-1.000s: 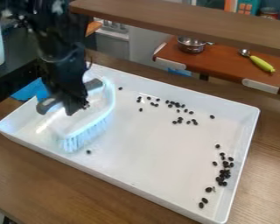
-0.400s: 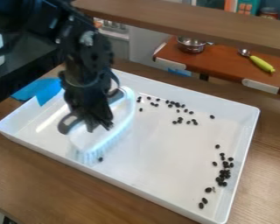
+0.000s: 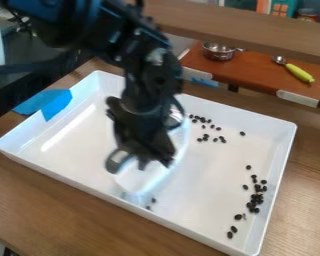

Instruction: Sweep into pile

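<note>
The gripper (image 3: pixel 156 161) is closed on the handle (image 3: pixel 115 163) of the brush (image 3: pixel 132 183), which is located in the middle part of the white tray (image 3: pixel 69 145) on the wooden worktop (image 3: pixel 29 200); the brush outline is blurred. Two dark pellets (image 3: pixel 153 200) lie just beside the lower end of the brush, a scattered group (image 3: pixel 203 119) lies toward the tray's far long wall, and a denser cluster (image 3: pixel 257 197) lies near the right-hand short wall
</note>
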